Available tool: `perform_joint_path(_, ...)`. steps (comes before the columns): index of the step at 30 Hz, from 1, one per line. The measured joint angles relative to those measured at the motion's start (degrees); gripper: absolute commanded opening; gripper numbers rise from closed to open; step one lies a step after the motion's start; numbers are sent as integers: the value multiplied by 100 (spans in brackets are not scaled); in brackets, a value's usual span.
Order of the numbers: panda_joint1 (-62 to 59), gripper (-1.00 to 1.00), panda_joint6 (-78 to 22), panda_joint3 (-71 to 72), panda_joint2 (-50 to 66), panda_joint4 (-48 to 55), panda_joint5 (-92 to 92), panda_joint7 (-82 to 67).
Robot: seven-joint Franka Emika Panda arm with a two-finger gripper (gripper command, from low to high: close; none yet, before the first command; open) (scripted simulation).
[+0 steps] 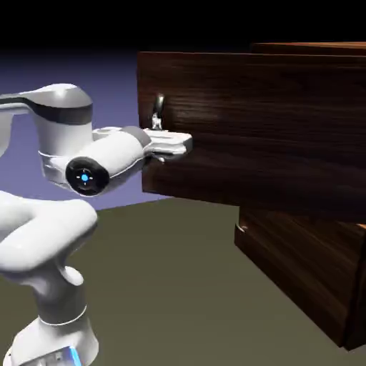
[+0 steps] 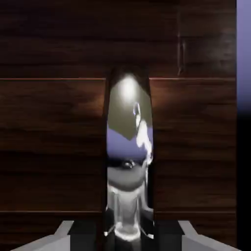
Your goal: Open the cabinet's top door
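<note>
Exterior view: the cabinet (image 1: 307, 279), a boxy body of dark walnut-grain wood, occupies the right of the frame and rests on the olive-brown counter (image 1: 171, 271). The top door (image 1: 257, 129), its upper front panel, stands forward of the cabinet body and overhangs the lower panel (image 1: 300, 275), which lies flush in the carcass beneath it. A small curved silver handle (image 1: 158, 111) projects from the top door near that panel's left edge in the picture. The white arm (image 1: 68, 143) rises from the lower left and reaches rightward, its hand (image 1: 168, 145) level with the handle and pressed close to the door face; from this side the fingers are not resolved. Hand view: the handle (image 2: 128, 162) fills the centre as a tall mirrored bar against the wood grain, and the two grey fingertips (image 2: 66, 233) at the bottom edge sit tight against either side of it, so the hand is clamped on the handle. A strip of blue-violet backdrop (image 2: 243, 54) shows past the door's edge on the right. Nothing else stands on the counter between the arm and the cabinet, and no object blocks the door's face.
</note>
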Motion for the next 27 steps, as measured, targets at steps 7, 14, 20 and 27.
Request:
perform_joint_path(7, 369, -100, -969, -1377, 1429, 902, -1424, -712)
perform_joint_path(14, 1200, -100, -1990, -2614, 2883, 2158, -2469, -1374)
perform_joint_path(20, 2157, -100, -2973, -3688, 4089, 3401, -3053, -1960)
perform_joint_path(27, 3401, -100, -4187, -5078, 5477, 4815, -3431, -2809)
